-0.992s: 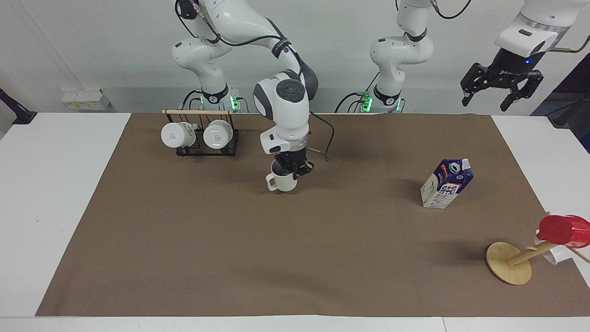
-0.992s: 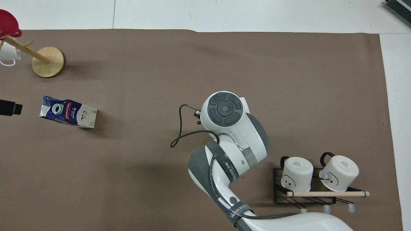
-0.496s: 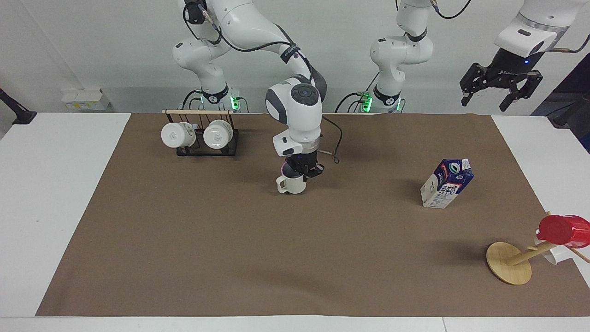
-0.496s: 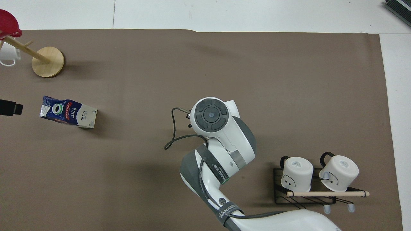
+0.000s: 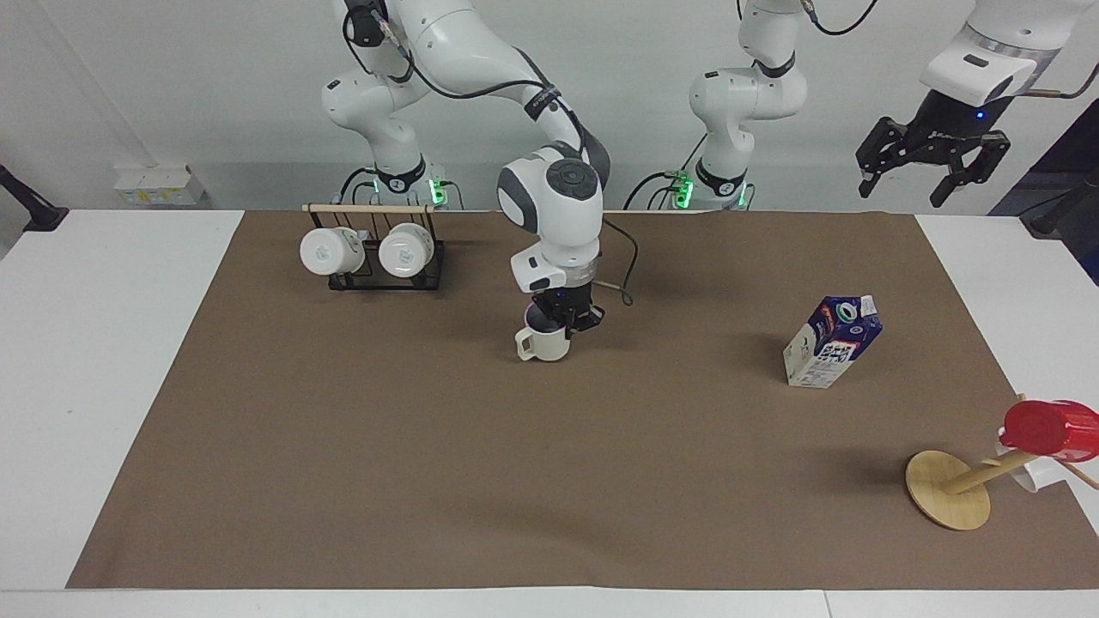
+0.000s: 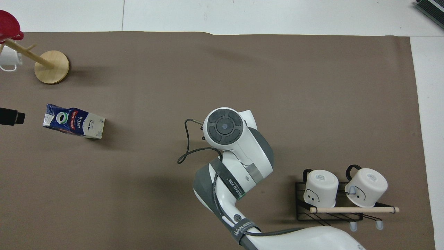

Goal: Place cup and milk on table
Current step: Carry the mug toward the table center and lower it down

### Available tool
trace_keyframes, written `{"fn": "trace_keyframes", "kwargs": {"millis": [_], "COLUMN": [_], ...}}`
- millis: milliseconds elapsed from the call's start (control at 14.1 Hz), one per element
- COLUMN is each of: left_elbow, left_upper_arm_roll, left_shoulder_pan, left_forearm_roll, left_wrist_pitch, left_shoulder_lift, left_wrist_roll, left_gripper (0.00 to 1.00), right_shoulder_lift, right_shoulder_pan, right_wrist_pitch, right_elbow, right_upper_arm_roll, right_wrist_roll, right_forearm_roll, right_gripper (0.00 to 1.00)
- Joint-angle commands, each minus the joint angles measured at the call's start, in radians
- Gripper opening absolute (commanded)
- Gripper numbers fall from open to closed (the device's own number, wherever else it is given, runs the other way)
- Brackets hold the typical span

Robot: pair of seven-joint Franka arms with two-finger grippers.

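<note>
The cream cup stands upright at the middle of the table's brown mat, handle toward the right arm's end. My right gripper comes straight down and is shut on the cup's rim; whether the base touches the mat I cannot tell. In the overhead view the right arm's wrist hides the cup. The blue-and-white milk stands on the mat toward the left arm's end. My left gripper hangs open, high over that end of the table, holding nothing.
A black wire rack with two white mugs sits close to the right arm's base. A wooden mug tree carrying a red cup and a white mug stands at the mat's corner, farther from the robots than the milk.
My right gripper has carried the cup a little toward the left arm's end and lower, then nearly stopped. The left arm and the milk have not moved.
</note>
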Motion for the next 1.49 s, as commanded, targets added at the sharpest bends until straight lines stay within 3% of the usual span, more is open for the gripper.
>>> {"fn": "trace_keyframes", "kwargs": {"millis": [0, 71, 142, 213, 283, 354, 425, 709, 1063, 1417], "left_elbow": [-0.013, -0.013, -0.013, -0.013, -0.014, -0.013, -0.014, -0.014, -0.014, -0.014], "left_upper_arm_roll": [0.009, 0.008, 0.008, 0.008, 0.008, 0.008, 0.008, 0.008, 0.005, 0.003], "left_shoulder_pan": [-0.013, -0.013, -0.013, -0.013, -0.013, -0.015, -0.015, -0.015, -0.015, -0.018], "left_forearm_roll": [-0.002, -0.002, -0.002, -0.002, -0.002, -0.002, -0.002, -0.002, -0.002, -0.002], "left_wrist_pitch": [-0.010, -0.011, -0.010, -0.011, -0.011, -0.011, -0.011, -0.013, -0.016, -0.019], "left_shoulder_lift": [-0.016, -0.016, -0.016, -0.016, -0.016, -0.016, -0.016, -0.016, -0.016, -0.016], "left_wrist_roll": [-0.006, -0.006, -0.006, -0.006, -0.006, -0.006, -0.006, -0.006, -0.006, -0.006], "left_gripper": [1.00, 1.00, 1.00, 1.00, 1.00, 1.00, 1.00, 1.00, 1.00, 1.00], "right_shoulder_lift": [0.000, -0.002, -0.002, -0.002, -0.002, -0.002, -0.002, -0.061, -0.213, -0.290], "right_shoulder_pan": [0.003, 0.003, 0.003, 0.003, 0.003, 0.003, 0.003, -0.016, -0.122, -0.222], "right_wrist_pitch": [0.046, 0.047, 0.047, 0.049, 0.049, 0.049, 0.047, 0.026, -0.127, -0.244], "right_elbow": [-0.020, -0.022, -0.023, -0.023, -0.023, -0.023, -0.022, -0.002, -0.002, -0.011], "right_upper_arm_roll": [-0.001, -0.001, -0.001, -0.001, -0.001, -0.001, -0.001, -0.004, -0.007, -0.008], "right_wrist_roll": [0.024, 0.024, 0.026, 0.029, 0.032, 0.032, 0.034, -0.034, -0.239, -0.416], "right_forearm_roll": [-0.020, -0.020, -0.017, -0.017, -0.017, -0.017, -0.025, -0.063, -0.047, -0.047], "right_gripper": [0.00, 0.00, 0.12, 0.36, 0.52, 0.81, 1.00, 1.00, 1.00, 1.00]}}
